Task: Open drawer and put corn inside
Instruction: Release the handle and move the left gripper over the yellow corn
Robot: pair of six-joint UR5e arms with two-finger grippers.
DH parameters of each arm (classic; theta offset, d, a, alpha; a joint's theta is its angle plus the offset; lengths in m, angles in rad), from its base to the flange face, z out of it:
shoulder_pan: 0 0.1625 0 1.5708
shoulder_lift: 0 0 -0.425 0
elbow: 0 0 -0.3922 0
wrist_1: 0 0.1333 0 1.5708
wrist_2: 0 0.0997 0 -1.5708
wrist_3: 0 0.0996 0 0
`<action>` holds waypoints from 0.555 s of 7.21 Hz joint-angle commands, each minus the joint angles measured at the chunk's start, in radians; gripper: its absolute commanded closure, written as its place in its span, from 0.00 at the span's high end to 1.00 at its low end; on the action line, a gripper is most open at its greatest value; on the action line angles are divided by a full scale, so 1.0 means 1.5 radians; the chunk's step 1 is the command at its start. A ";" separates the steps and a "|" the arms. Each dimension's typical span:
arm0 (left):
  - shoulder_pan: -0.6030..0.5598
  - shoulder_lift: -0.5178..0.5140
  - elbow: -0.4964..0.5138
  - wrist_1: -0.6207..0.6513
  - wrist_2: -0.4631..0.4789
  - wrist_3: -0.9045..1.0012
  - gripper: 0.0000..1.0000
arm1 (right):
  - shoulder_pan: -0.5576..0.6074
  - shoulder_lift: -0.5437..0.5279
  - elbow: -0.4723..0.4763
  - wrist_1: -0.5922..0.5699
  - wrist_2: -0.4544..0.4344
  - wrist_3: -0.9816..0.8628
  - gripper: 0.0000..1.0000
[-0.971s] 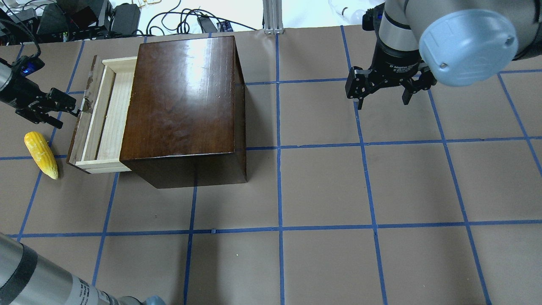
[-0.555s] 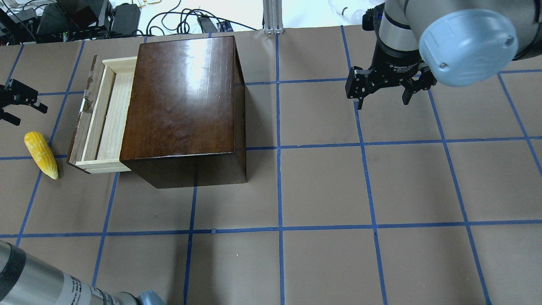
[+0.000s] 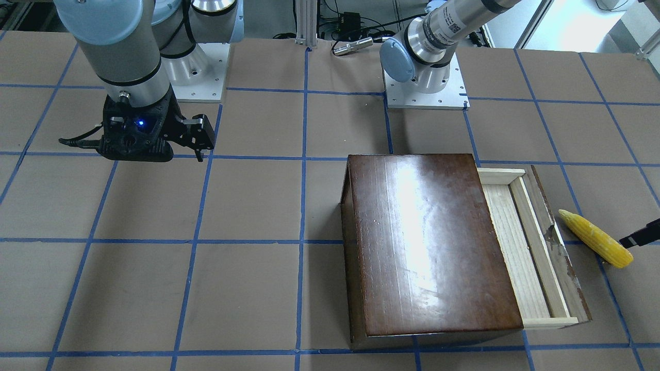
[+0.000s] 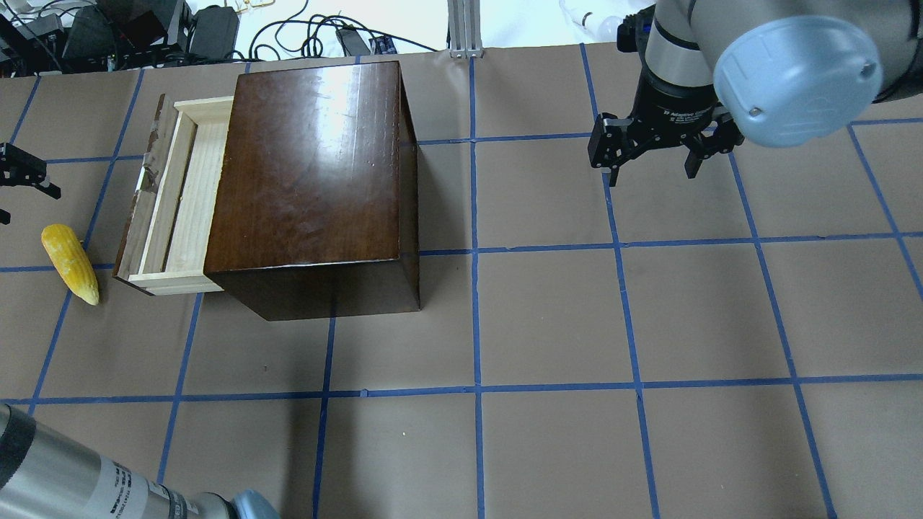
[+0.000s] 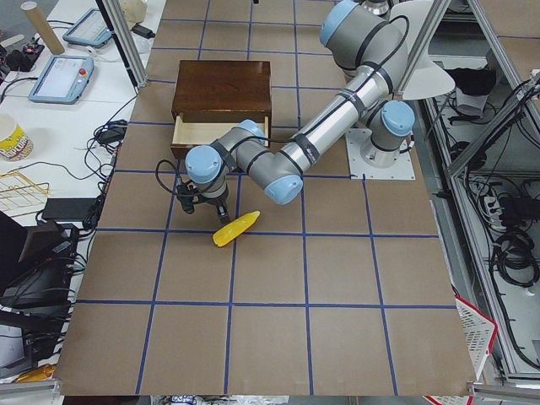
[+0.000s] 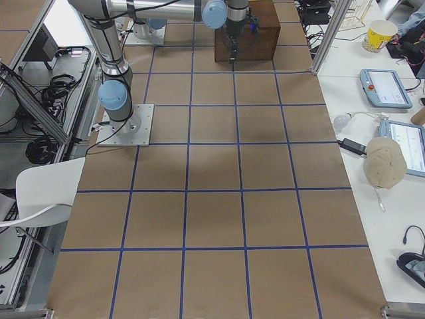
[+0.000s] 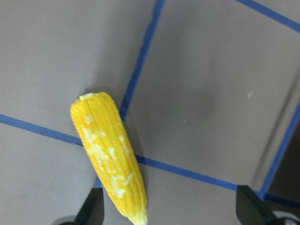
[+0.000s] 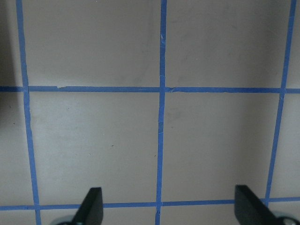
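Since corn point(image 7: 110, 164) sits off-centre by one finger of your left gripper point(image 7: 168, 213) (wide, empty), axis crossing the closing line, re-centre before descending.

The table point(image 4: 548, 317) (blue-gridded) carries box point(image 4: 310, 166) and corn point(image 4: 70, 264).

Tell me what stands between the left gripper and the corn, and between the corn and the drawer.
Nothing visible blocks the open left gripper, which hangs near the corn. Between the corn and the pulled-out drawer stands only the drawer's own front panel, so lift the corn over it.
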 commanded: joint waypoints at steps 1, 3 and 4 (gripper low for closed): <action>0.000 -0.014 -0.046 0.079 0.022 -0.043 1.00 | 0.000 0.000 0.000 0.000 0.000 0.000 1.00; 0.000 -0.017 -0.072 0.081 0.020 -0.139 1.00 | 0.000 0.000 0.000 0.000 0.000 0.000 1.00; 0.000 -0.025 -0.080 0.083 0.023 -0.137 1.00 | 0.000 0.000 0.000 0.001 0.000 0.000 1.00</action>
